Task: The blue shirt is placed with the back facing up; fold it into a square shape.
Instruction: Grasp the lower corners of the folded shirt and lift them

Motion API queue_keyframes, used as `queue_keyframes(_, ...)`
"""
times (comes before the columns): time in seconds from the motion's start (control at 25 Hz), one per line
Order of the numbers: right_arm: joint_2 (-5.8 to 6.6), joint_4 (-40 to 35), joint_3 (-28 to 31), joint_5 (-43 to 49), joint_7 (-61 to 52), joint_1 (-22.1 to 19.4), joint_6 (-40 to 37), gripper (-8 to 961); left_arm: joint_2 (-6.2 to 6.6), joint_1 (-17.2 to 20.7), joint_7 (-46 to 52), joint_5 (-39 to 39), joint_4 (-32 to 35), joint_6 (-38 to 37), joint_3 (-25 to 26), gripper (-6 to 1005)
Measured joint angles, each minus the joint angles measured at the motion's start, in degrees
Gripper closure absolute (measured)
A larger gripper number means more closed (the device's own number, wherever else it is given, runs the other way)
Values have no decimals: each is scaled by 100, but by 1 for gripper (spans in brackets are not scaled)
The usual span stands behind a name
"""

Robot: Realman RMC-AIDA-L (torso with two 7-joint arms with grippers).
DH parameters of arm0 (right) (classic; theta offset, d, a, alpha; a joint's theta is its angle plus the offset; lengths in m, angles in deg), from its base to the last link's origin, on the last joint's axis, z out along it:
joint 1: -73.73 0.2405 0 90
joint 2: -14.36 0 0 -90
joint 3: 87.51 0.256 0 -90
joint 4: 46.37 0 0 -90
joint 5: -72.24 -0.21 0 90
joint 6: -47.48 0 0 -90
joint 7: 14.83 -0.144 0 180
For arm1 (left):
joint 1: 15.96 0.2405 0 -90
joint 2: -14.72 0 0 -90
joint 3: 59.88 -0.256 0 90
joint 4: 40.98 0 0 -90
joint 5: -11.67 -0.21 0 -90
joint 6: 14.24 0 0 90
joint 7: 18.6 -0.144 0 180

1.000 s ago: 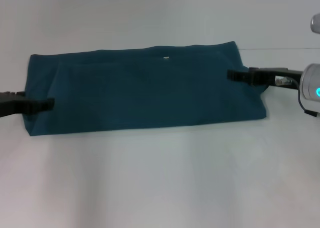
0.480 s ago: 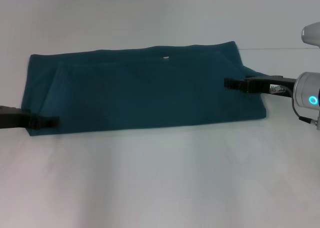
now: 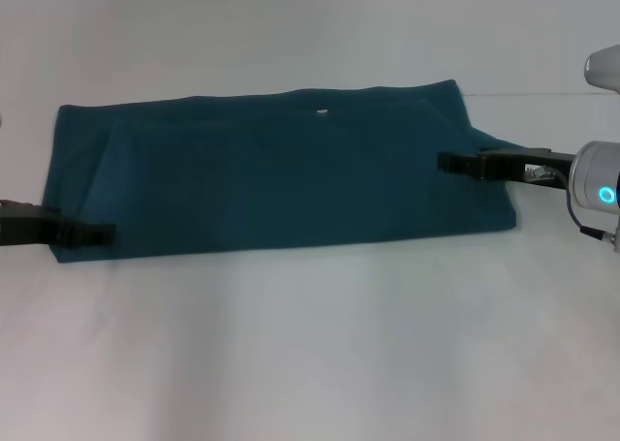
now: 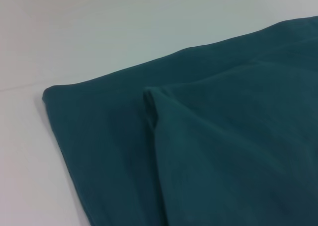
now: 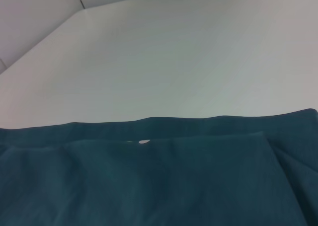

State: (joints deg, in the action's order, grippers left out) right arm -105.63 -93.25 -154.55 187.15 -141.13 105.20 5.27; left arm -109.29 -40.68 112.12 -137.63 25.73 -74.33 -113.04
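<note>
Left end effector (image 3: 92,235) and right end effector (image 3: 455,162), grip unclear, hovering at blue shirt (image 3: 281,184) lying folded into a long band, plain side up.

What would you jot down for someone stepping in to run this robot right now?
Left gripper: low at the near left corner of the blue shirt; whether it grips is unclear.
Right gripper: over the shirt's right end; grip also unclear.
Shirt: lies flat on the white table as a long band, side layers already folded in, plain side up.
Left to do: fold the band's ends inward to make a square.
</note>
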Motion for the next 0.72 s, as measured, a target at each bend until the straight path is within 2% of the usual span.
queue_keyframes(0.2,-6,10,7,-3,2,0,18,192,-5,-7,29,-3,-30,-27,-4,152)
queue_keyframes(0.72,-6,12,2,-4,10,42,92,198,3,-133,32,-70,-599,660,15,153)
